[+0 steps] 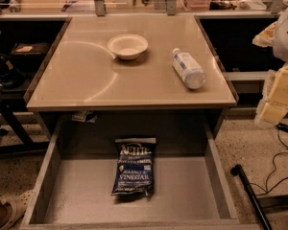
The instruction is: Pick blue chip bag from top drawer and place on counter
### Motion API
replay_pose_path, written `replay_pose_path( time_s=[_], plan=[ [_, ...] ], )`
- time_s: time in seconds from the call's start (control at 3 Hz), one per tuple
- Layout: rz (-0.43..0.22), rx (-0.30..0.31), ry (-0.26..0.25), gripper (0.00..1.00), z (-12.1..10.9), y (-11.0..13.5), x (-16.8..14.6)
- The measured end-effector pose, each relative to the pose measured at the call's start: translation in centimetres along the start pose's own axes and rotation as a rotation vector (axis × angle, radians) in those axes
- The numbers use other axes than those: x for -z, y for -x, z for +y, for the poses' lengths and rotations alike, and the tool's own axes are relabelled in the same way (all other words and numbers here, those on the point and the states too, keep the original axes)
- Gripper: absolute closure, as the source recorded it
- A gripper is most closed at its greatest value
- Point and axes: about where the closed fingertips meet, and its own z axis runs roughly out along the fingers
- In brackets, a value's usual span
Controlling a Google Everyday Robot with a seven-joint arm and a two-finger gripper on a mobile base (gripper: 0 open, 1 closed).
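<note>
The blue chip bag (pixel 133 166) leans against the back wall of the open top drawer (pixel 192 195), near its middle, with its white lettering facing the camera. The drawer is pulled out below the beige counter (pixel 86 75). My gripper (pixel 274 102) hangs at the right edge of the view, beside the counter's right front corner. It is well above and to the right of the bag and touches nothing.
A white bowl (pixel 127 46) sits on the counter at the back middle. A clear plastic bottle (pixel 188 68) lies on its side at the counter's right. A dark pole (pixel 249 193) and cables lie on the floor to the right.
</note>
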Motion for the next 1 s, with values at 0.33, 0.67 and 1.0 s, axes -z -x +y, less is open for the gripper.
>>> replay_pose_path(
  time_s=[0.33, 0.67, 1.0],
  plan=[
    [0.0, 0.0, 0.0, 0.0, 0.0, 0.0, 0.0],
    [-0.007, 0.025, 0.019, 0.0, 1.4, 1.6, -0.4],
    [-0.049, 0.058, 0.064, 0.0, 4.2, 5.5, -2.0]
  ],
)
